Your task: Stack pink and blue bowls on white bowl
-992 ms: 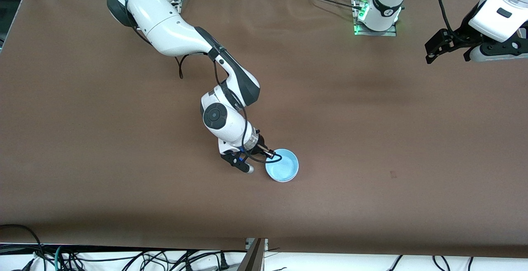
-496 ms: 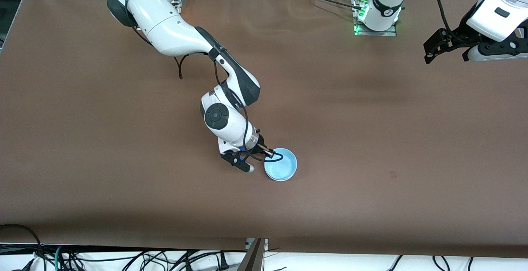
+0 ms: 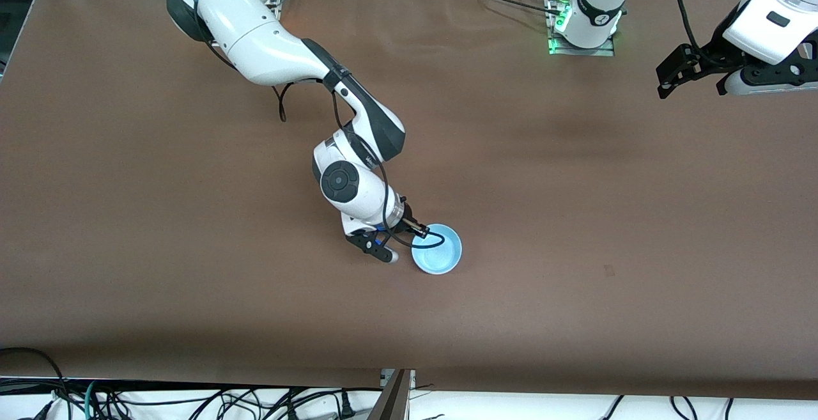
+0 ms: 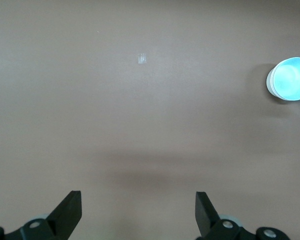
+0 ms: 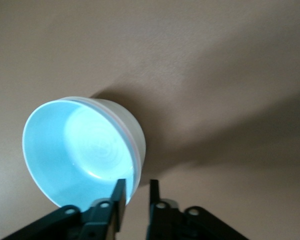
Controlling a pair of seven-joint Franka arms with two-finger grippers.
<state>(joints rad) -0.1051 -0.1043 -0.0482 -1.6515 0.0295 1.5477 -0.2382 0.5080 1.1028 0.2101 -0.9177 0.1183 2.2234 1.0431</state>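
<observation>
Brown table (image 3: 575, 215), stacked bowls (image 3: 437, 258)

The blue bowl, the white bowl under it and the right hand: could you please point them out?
blue bowl (image 5: 77, 150): right wrist view, inner floor.
white bowl (image 5: 127, 117): right wrist view, outer wall.
right hand (image 5: 136, 197): right wrist view, gap between fingertips at the rim.

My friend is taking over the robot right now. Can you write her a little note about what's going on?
Right gripper: at the rim of the bowl stack, fingers a little apart astride the rim, seemingly letting go.
Left gripper: open, waiting up over the left arm's end of the table, holding nothing.
Blue bowl sits on top; a pink bowl edge and the white bowl show beneath it.
Done: stack looks complete.
Left: lift the right gripper clear.
</observation>
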